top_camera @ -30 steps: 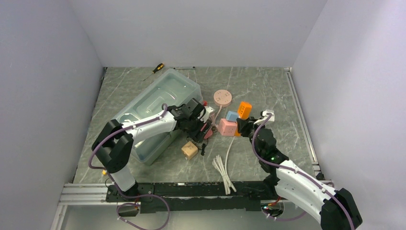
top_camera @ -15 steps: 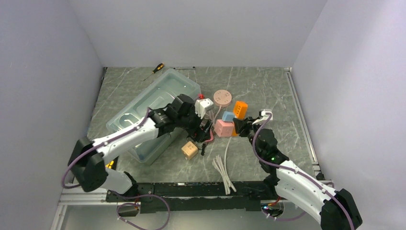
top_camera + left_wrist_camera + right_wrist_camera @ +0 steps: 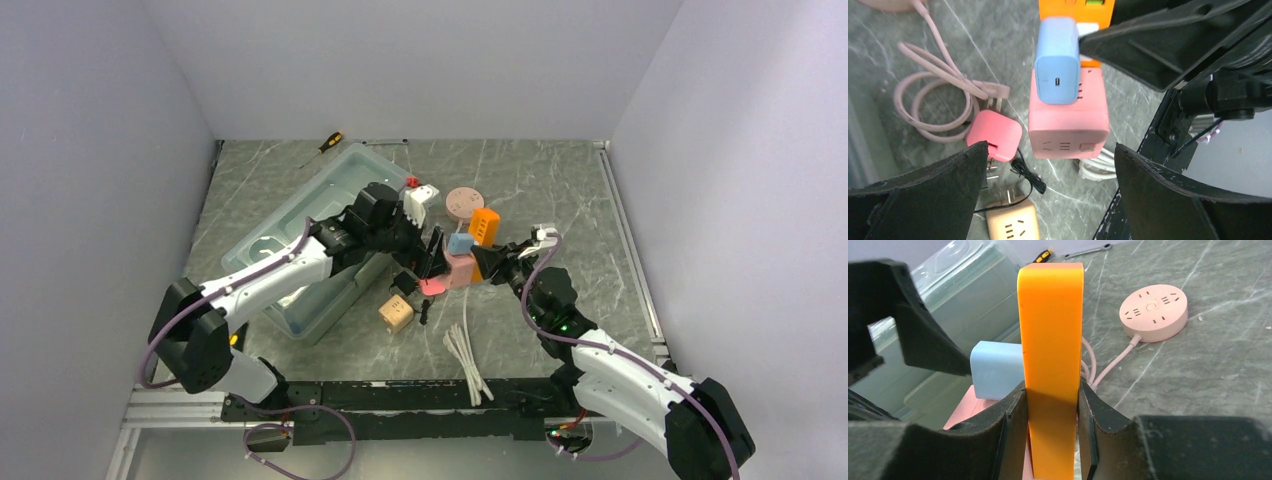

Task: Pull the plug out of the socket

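Observation:
An orange socket strip carries a blue plug and a pink cube plug. My right gripper is shut on the orange socket strip, its pads pressed on both flat sides, and the cube is held well off the table. My left gripper is open just left of the cube. In the left wrist view, the left gripper has its fingers either side of the pink cube, not touching it. The blue plug sits in the orange strip, next to the cube.
A clear plastic bin lies behind the left arm. A round pink socket with its pink cord, a small red-pink adapter, a tan cube socket, a white cable bundle and a screwdriver lie around.
My right gripper has carried the orange socket strip with both plugs to the left. My left gripper has swung up and right, so that its open fingers flank the cube.

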Action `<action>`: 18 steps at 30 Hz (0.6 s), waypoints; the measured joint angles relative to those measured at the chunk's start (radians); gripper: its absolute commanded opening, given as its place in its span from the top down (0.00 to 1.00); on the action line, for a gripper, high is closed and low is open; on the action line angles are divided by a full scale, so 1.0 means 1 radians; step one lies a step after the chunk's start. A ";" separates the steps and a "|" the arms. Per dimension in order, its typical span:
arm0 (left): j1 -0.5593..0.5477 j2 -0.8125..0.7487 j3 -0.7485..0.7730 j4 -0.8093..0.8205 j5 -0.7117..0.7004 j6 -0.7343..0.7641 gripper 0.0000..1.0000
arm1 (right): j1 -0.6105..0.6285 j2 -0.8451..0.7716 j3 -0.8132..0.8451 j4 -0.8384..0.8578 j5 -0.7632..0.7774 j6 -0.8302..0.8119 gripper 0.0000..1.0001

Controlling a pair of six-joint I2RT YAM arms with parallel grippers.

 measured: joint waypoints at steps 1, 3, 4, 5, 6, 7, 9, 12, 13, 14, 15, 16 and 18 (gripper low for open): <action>0.000 0.013 -0.007 0.001 0.012 -0.003 0.00 | 0.003 0.002 0.000 0.006 -0.003 0.000 1.00; 0.000 0.029 -0.022 0.006 0.040 -0.010 0.00 | 0.006 0.004 0.000 0.016 -0.007 0.000 1.00; 0.000 0.031 -0.026 0.009 0.049 -0.015 0.00 | 0.007 0.005 0.000 0.020 -0.009 0.001 1.00; 0.000 0.034 -0.030 0.012 0.061 -0.022 0.00 | 0.009 0.005 0.000 0.024 -0.011 0.002 1.00; 0.000 0.035 -0.032 0.018 0.072 -0.027 0.00 | 0.010 0.008 0.000 0.029 -0.013 0.005 1.00; 0.000 0.038 -0.032 0.023 0.082 -0.030 0.00 | 0.010 0.010 0.000 0.032 -0.015 0.007 1.00; 0.000 0.048 -0.032 0.042 0.105 -0.041 0.00 | 0.014 0.017 0.000 0.039 -0.015 0.011 1.00; 0.000 0.082 -0.032 0.068 0.143 -0.064 0.00 | 0.020 0.024 0.000 0.045 -0.015 0.014 1.00; 0.000 0.093 -0.032 0.072 0.153 -0.071 0.01 | 0.023 0.024 0.000 0.045 -0.015 0.015 1.00; 0.000 0.102 -0.032 0.075 0.161 -0.076 0.03 | 0.025 0.024 0.000 0.046 -0.014 0.016 1.00; 0.000 0.114 -0.032 0.077 0.169 -0.082 0.05 | 0.028 0.024 0.000 0.046 -0.014 0.016 1.00; -0.001 0.122 -0.032 0.076 0.173 -0.085 0.08 | 0.030 0.024 0.000 0.046 -0.014 0.016 1.00; -0.001 0.134 -0.032 0.076 0.178 -0.091 0.15 | 0.035 0.024 0.000 0.047 -0.013 0.016 1.00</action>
